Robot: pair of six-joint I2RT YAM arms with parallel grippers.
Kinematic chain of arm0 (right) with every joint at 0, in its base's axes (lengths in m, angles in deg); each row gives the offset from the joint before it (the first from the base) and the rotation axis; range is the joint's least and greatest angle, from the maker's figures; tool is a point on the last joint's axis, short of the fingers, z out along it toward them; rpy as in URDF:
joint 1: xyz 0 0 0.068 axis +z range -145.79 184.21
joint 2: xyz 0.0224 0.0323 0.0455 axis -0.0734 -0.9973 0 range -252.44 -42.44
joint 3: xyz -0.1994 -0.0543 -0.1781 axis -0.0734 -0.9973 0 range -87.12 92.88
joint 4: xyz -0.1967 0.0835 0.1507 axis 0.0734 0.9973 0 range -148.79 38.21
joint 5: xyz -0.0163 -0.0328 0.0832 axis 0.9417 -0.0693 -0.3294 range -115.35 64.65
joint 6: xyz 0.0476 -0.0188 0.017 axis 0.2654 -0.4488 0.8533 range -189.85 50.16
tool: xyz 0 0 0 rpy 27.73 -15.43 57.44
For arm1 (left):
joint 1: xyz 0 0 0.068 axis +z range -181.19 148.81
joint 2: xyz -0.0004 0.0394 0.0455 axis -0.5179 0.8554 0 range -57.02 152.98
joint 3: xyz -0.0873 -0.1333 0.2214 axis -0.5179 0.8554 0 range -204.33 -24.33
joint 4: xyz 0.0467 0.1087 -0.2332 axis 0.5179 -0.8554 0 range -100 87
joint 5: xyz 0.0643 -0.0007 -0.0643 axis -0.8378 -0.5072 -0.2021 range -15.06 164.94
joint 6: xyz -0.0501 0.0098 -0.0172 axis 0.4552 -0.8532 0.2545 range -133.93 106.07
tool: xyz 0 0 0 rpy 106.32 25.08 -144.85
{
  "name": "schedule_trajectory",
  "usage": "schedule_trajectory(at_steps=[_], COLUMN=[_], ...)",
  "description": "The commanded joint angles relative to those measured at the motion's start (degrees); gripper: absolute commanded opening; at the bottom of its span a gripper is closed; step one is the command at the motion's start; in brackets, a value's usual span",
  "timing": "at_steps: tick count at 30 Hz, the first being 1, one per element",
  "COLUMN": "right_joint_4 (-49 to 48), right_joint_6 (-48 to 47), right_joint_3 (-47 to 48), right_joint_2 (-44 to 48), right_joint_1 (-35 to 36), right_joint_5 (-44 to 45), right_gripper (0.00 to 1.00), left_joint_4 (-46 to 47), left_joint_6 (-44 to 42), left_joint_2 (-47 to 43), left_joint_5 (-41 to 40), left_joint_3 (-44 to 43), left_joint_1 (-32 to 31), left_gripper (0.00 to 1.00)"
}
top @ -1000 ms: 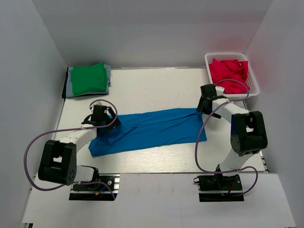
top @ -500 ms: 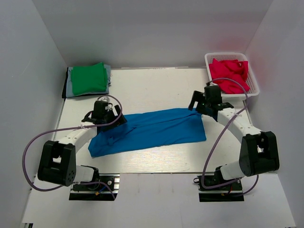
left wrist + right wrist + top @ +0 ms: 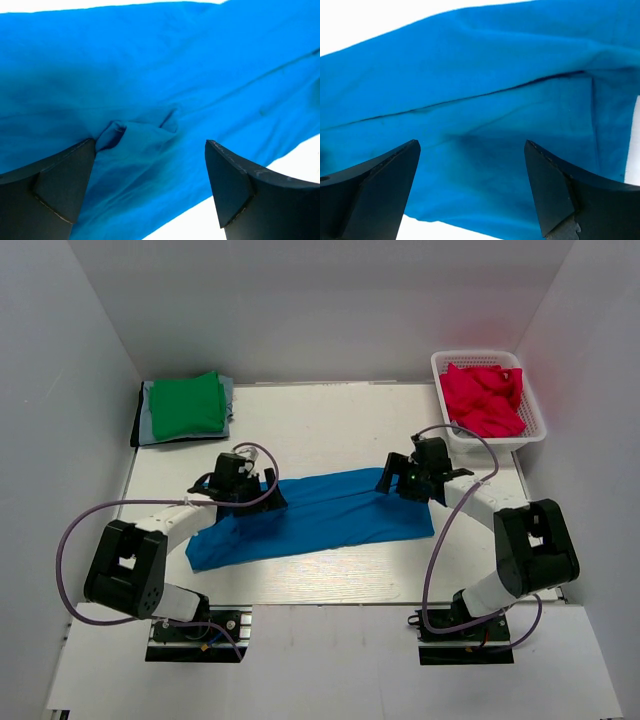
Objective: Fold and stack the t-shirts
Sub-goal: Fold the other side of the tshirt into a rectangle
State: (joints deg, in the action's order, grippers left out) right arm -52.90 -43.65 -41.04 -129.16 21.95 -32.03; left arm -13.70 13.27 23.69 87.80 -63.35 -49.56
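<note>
Over the blue t-shirt (image 3: 330,510), left gripper (image 3: 150,145), right gripper (image 3: 471,144), both agape.

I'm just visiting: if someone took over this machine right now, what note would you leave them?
Left claw: open, above the left end of the blue t-shirt.
Right claw: open, above its right end.
The blue t-shirt lies as a long strip across the table.
Done: green t-shirt folded atop a pile at the far left corner.
Left: finish folding the blue one, stack it, then do the crimson t-shirts in the basket.
</note>
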Motion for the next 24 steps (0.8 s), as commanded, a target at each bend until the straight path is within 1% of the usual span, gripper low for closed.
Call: schedule_trajectory(at_steps=[1,3,4,6,10,12,13,16,18,20,21,23,24], right_joint_4=[-3.6,-3.8,-3.6,-3.5,-2.7,-2.5,-2.3,-2.6,-2.6,-2.5,-2.3,-0.9,-0.7], right_joint_6=[2.0,2.4,2.3,2.5,2.8,2.9,2.8,2.5,2.2,1.8,1.2,0.6,-0.3], right_joint_3=[-1.2,-1.8,-1.9,-1.9,-1.6,-1.1,-1.1,-1.3,-1.3,-1.1,-1.1,0.0,0.8], right_joint_2=[-0.6,-0.6,-0.6,-0.7,-1.3,-1.8,-1.8,-1.4,-1.1,-0.3,-0.2,0.8,1.0], right_joint_1=[-0.1,-0.3,-0.1,-0.4,-0.5,-0.4,-0.5,-0.4,-0.4,-0.4,-0.3,0.1,0.0], right_joint_5=[-1.0,-0.1,0.3,1.2,3.0,3.3,3.3,3.4,3.9,4.6,4.7,6.3,6.3], right_gripper=[0.9,0.9,0.9,0.9,0.9,0.9,0.9,0.9,0.9,0.9,0.9,0.9,0.9], left_joint_4=[0.9,-0.8,-0.8,-0.3,-3.6,-4.2,-4.9,-5.6,-8.1,-10.3,-12.6,-14.4,-17.4], left_joint_6=[-1.9,-1.2,0.3,2.8,6.5,8.1,8.8,10.1,9.5,8.7,8.7,10.3,15.6], left_joint_2=[-1.8,-2.7,-3.5,-7.9,-14.3,-16.0,-17.7,-21.9,-26.5,-28.7,-30.0,-30.5,-30.5], left_joint_5=[3.4,5.5,6.4,7.0,7.0,9.7,12.0,12.7,11.6,7.5,2.4,-4.0,-12.5], left_joint_3=[0.4,0.4,1.4,3.5,8.2,10.7,10.7,12.1,9.4,5.3,4.1,2.3,0.8], left_joint_1=[-1.0,-1.7,-3.1,-3.6,-6.0,-6.7,-7.5,-9.3,-9.9,-10.5,-10.5,-10.5,-10.5], left_gripper=[1.0,1.0,1.0,1.0,1.0,1.0,1.0,1.0,1.0,1.0,1.0,1.0,1.0])
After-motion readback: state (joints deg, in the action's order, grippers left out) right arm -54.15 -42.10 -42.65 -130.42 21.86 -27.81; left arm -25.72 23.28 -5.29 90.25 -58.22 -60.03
